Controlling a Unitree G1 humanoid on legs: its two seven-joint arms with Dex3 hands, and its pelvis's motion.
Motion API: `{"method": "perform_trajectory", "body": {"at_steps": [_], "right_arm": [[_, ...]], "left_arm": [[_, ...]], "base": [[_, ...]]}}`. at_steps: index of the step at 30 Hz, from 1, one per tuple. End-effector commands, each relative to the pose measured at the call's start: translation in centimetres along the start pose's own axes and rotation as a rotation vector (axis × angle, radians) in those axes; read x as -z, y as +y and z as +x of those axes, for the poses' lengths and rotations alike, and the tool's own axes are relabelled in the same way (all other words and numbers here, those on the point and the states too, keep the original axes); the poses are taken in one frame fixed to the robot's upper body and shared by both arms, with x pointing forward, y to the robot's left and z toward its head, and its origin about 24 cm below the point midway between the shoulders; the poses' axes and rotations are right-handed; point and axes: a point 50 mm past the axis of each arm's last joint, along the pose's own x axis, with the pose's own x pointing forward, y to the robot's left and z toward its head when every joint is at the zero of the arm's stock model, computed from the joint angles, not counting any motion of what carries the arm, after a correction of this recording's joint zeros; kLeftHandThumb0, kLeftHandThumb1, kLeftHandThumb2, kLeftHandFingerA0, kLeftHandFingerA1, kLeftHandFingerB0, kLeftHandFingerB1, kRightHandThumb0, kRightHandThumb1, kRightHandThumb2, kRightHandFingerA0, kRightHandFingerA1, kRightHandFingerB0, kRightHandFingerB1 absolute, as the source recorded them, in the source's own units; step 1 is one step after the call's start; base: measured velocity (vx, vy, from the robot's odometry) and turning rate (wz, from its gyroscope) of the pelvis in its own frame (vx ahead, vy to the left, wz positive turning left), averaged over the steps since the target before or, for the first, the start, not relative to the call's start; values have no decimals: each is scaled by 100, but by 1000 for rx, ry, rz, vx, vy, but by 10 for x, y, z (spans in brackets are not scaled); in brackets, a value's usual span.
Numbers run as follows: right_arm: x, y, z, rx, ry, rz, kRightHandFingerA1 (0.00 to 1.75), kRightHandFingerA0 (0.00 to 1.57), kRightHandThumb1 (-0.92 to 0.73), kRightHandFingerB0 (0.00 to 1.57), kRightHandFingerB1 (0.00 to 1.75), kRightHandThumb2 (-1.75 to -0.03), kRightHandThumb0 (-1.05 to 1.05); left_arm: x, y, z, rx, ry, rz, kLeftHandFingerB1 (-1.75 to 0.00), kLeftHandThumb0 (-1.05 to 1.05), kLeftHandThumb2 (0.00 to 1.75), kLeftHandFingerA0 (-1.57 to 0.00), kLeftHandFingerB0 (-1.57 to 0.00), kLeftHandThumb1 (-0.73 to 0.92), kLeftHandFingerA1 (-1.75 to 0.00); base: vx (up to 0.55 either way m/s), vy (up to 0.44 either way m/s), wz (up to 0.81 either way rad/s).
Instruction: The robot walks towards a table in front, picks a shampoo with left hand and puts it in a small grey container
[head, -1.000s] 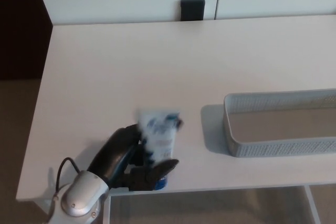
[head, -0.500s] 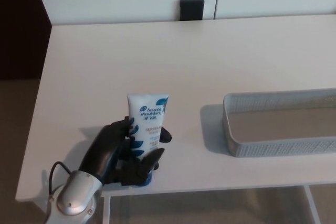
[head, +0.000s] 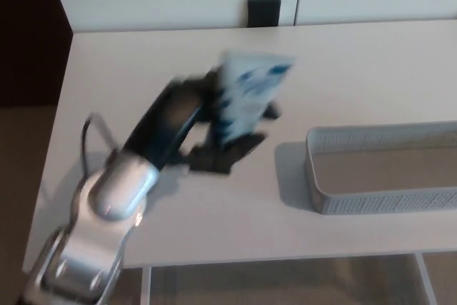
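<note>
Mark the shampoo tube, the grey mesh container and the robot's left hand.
White and blue plastic shampoo tube [head: 248,91]: head view, on its printed front.
Small grey mesh container [head: 385,202]: head view, on its near wall.
Black left hand [head: 184,116]: head view, on the back of the hand.

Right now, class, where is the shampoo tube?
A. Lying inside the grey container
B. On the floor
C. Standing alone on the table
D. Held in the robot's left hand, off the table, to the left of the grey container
D: the shampoo tube is clasped in the left hand, raised off the table, with the grey container apart to its right.
</note>
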Motion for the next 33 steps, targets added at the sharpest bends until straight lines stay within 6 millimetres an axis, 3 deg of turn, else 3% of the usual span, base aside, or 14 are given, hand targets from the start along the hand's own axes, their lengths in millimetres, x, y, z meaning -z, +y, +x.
{"method": "perform_trajectory", "body": {"at_steps": [1, 4, 6, 7, 9, 13, 15, 20, 21, 22, 23, 24, 25, 33], "right_arm": [[7, 2, -2, 3, 16, -11, 52, 75, -63, 60, 45, -57, -34], [8, 4, -2, -1, 16, -35, 51, 77, -63, 59, 44, -58, -35], [9, 5, -2, -7, 17, -37, 52, 77, -61, 59, 44, -58, -33], [9, 5, -2, -7, 17, -35, 52, 77, -61, 59, 44, -58, -33], [9, 6, -2, -7, 12, -26, 52, 77, -60, 59, 45, -58, -33], [9, 6, -2, -1, 13, -27, 51, 77, -64, 60, 44, -57, -32], [10, 8, -2, -6, 9, -20, 51, 77, -64, 60, 44, -58, -35], [9, 16, -2, -29, -3, -28, 52, 80, -61, 60, 44, -57, -37], [9, 20, -1, -37, -9, -22, 55, 81, -59, 61, 46, -57, -32], [8, 22, -1, -41, -12, -19, 55, 81, -59, 61, 46, -57, -32], [5, 24, 0, -46, -19, -27, 53, 78, -62, 60, 45, -58, -33], [3, 25, 1, -44, -24, -26, 53, 79, -63, 60, 45, -58, -34], [1, 25, 1, -45, -31, -18, 55, 79, -62, 61, 46, -57, -35], [-6, 34, 4, -62, -38, -27, 52, 79, -61, 61, 45, -56, -33]], "left_arm": [[-23, -8, 33, 54, -12, 210, -132, -12, 74, -90, -76, 74, -154], [-34, -16, 49, 96, -28, 257, -141, -14, 80, -86, -73, 75, -160], [-45, -25, 65, 120, -28, 326, -113, -16, 69, -75, -80, 78, -169], [-47, -28, 68, 128, -21, 326, -113, -16, 69, -75, -80, 78, -169], [-55, -39, 79, 164, -36, 337, -140, -13, 72, -74, -73, 77, -172], [-63, -67, 97, 243, -32, 366, -151, -7, 57, -77, -67, 74, -169], [-67, -83, 104, 275, -25, 388, -142, -12, 60, -72, -65, 72, -165], [-68, -105, 113, 312, -20, 396, -149, -11, 60, -73, -59, 73, -165], [-67, -112, 114, 323, -17, 386, -130, -19, 62, -70, -62, 75, -162], [-67, -115, 115, 327, -15, 381, -130, -19, 62, -70, -62, 75, -162], [-66, -122, 117, 327, 8, 376, -98, -33, 84, -95, -72, 54, -132], [-65, -124, 118, 328, 13, 376, -134, -19, 61, -70, -61, 73, -162], [-62, -126, 118, 337, 11, 368, -151, -16, 62, -73, -57, 76, -166], [-37, -133, 112, 347, 74, 385, -152, -10, 66, -69, -62, 73, -169]], "base": [[0, 0, 0], [0, 0, 0], [0, 0, 0], [0, 0, 0], [0, 0, 0], [0, 0, 0], [0, 0, 0], [0, 0, 0], [0, 0, 0], [0, 0, 0], [0, 0, 0], [0, 0, 0], [0, 0, 0], [0, 0, 0]]}}
